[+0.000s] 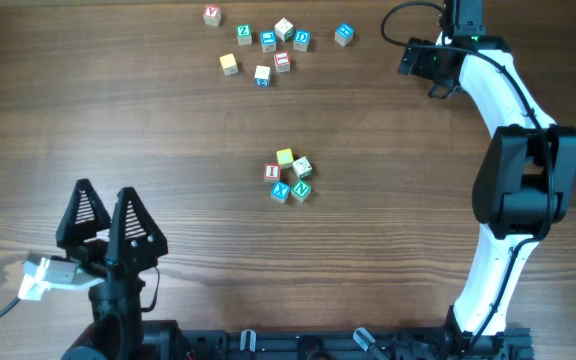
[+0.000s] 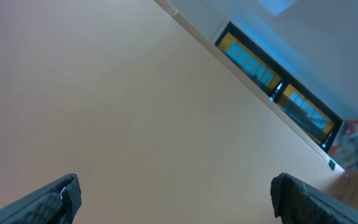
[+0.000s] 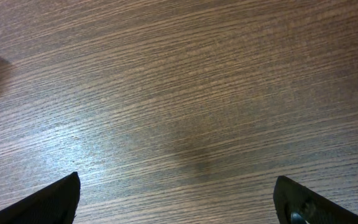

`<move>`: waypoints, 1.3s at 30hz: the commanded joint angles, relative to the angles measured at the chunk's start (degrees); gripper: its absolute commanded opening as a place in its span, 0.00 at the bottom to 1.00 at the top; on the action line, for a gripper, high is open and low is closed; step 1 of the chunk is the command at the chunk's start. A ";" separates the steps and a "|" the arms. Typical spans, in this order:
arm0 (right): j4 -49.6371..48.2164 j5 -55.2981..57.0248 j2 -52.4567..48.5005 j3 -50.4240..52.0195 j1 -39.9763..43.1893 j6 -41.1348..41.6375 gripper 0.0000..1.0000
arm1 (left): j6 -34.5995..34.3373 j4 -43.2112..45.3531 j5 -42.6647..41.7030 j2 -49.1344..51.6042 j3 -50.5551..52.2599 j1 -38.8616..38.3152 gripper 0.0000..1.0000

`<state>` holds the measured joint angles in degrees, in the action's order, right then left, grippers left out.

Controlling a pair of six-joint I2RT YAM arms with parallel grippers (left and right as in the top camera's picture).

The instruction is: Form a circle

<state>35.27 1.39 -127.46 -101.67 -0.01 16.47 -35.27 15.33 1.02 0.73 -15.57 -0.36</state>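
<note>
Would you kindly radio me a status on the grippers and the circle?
Left gripper open, empty. Right gripper open, empty. Circle of five cubes formed, mid-table. Loose cubes far side, nothing obstructing.

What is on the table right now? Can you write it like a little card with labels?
Table: brown wood
Circle: five letter cubes in a tight ring, mid-table
Ring cubes: yellow, pale with green, green N, blue X, red I
Other cubes: loose scatter near the far edge
Left gripper: open, empty, far from the cubes
Right gripper: open, empty, over bare wood
</note>
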 commanded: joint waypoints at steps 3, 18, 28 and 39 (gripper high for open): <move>-0.11 0.52 -0.70 0.02 0.00 0.07 1.00 | -0.15 12.48 -1.64 -0.52 8.50 0.37 1.00; -0.11 0.55 -0.70 0.02 0.00 0.07 1.00 | 0.50 -7.21 4.07 -0.55 15.26 0.37 1.00; -0.11 0.52 -0.70 0.02 0.00 0.09 1.00 | 6.99 -18.88 6.23 -0.55 15.26 0.22 1.00; -0.11 0.52 -0.70 0.02 0.00 0.11 1.00 | 6.99 -18.86 6.23 -0.39 15.26 0.22 1.00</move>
<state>35.24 1.39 -127.46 -101.67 -0.01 16.47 -29.39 -3.27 6.17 0.80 -0.34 -0.36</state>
